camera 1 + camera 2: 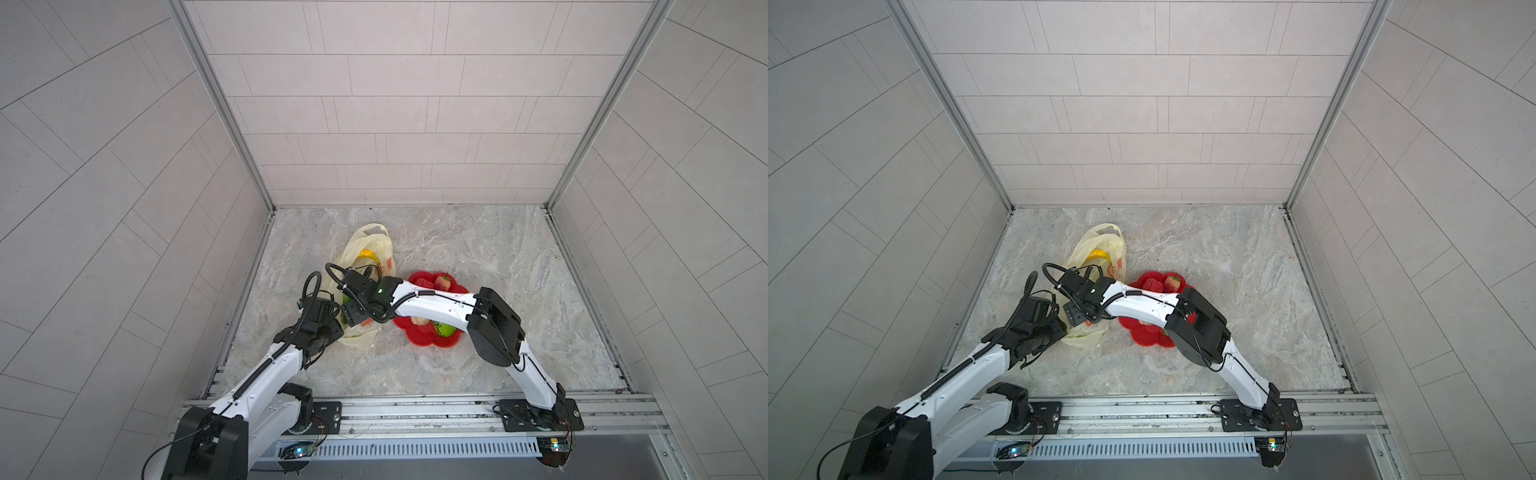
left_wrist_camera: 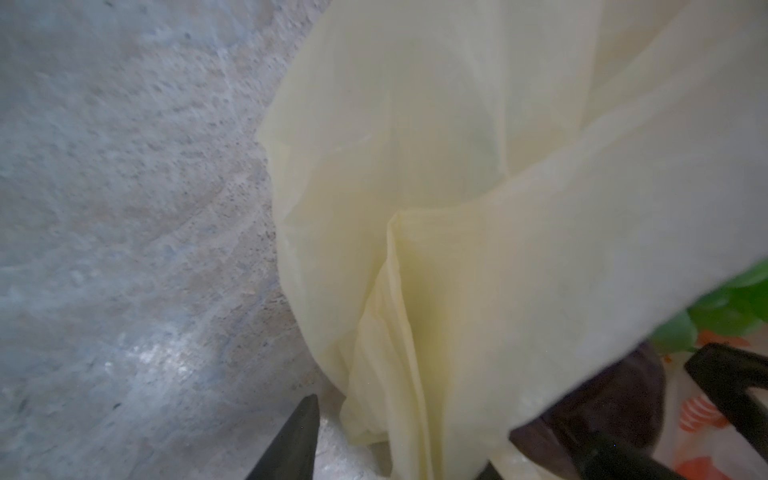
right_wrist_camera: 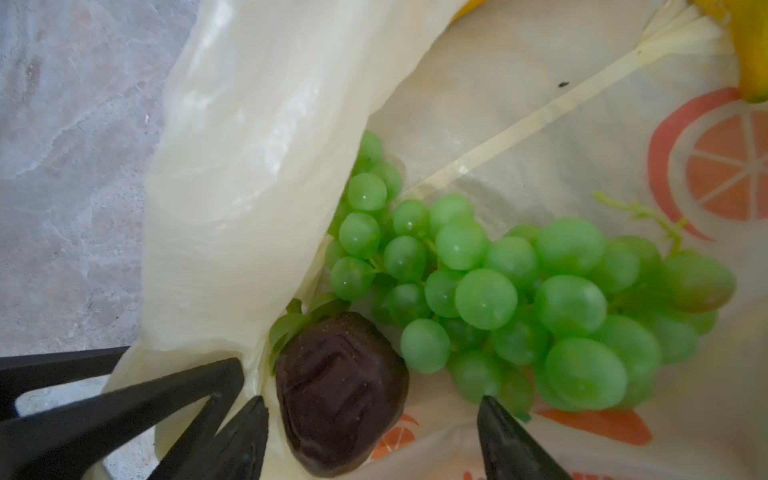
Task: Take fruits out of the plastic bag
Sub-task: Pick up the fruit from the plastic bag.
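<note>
The pale-yellow plastic bag [image 1: 365, 245] [image 1: 1100, 243] lies left of centre, its mouth open. Inside it a green grape bunch [image 3: 519, 291] and a dark purple-brown fruit [image 3: 340, 395] rest on the orange-slice prints. A yellow banana [image 1: 368, 254] [image 3: 752, 50] lies farther in. My right gripper [image 3: 372, 399] [image 1: 352, 312] is open inside the bag, its fingers either side of the dark fruit without touching it. My left gripper [image 2: 395, 436] stands open at the bag's near edge, a fold of bag film [image 2: 415, 291] between its jaws, one fingertip [image 2: 305, 415] clear of the film, the other hidden.
A red flower-shaped dish [image 1: 424, 340] [image 1: 1142, 336] sits right of the bag under my right arm. It holds a strawberry [image 1: 442, 282], a green fruit [image 1: 444, 329] and other pieces. Tiled walls close the marble floor [image 1: 498, 270] on three sides.
</note>
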`<control>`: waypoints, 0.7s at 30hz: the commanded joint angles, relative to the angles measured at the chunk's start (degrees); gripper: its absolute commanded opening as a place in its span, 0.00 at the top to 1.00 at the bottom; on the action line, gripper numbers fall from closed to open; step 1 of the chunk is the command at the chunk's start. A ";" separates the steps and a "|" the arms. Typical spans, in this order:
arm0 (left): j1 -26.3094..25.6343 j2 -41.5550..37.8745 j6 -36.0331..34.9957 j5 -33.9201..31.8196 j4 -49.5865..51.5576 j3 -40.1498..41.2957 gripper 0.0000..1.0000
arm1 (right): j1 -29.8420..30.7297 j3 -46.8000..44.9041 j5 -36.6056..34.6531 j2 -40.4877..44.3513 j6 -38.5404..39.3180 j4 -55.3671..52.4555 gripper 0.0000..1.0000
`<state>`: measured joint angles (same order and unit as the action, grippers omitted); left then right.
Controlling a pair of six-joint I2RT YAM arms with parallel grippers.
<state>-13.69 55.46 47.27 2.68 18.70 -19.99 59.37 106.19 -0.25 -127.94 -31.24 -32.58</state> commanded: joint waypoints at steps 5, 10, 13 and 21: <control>-0.29 -0.27 0.79 -1.93 0.64 0.31 0.55 | 0.21 2.55 2.21 -4.08 0.96 -2.32 0.20; -0.27 -0.29 0.72 -2.26 0.55 -0.05 0.58 | 0.13 5.65 3.09 -7.03 1.23 -3.83 0.23; -0.28 -0.16 0.48 -2.41 0.46 -0.27 0.58 | 0.15 7.21 3.32 -8.61 1.34 -4.59 0.24; -0.29 0.24 0.11 -2.59 0.46 -0.67 0.59 | -0.04 8.00 2.54 -7.93 1.07 -5.21 0.36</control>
<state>-13.69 55.55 47.99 1.23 18.68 -20.01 59.35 113.67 2.98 -136.38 -30.22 -35.48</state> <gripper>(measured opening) 0.413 0.645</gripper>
